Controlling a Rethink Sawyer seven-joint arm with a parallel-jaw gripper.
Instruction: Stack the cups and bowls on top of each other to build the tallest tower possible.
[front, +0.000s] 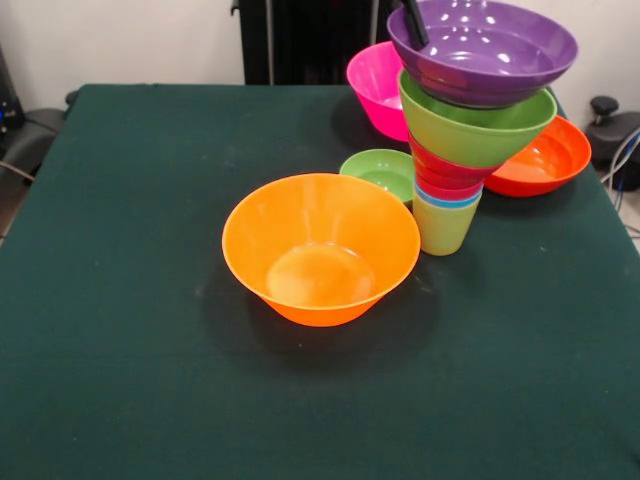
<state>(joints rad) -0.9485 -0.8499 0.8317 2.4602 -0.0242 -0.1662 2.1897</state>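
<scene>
1. I see a dark green cloth tabletop (130, 330) filling most of the front view, with a pale wall behind it at the top.
2. A black stand with pale vertical rods (300, 40) rises at the tabletop's far edge, in the middle of the top of the picture.
3. Dark equipment sits off the tabletop's left edge (30, 130), and a black knob with cables (610, 125) sits off the right edge.
4. The tower (465, 130) stands right of centre. Its base is a yellow-green cup (445, 225) standing on the cloth.
5. Stacked upward I see a thin blue rim (447, 199), red layers (447, 172), a lime green bowl (475, 130), and a purple bowl (483, 50) on top, each wider than the last.
6. A black finger of the gripper (414, 22) dips inside the purple bowl at its left rim. I cannot tell whether the gripper is open or closed.
7. A big orange bowl (320, 248) sits upright near the centre, just left of the tower.
8. A small green bowl (380, 172) sits behind it, beside the tower.
9. A pink bowl (375, 85) stands behind the tower on the left; a red-orange bowl (540, 158) lies behind it on the right.
</scene>
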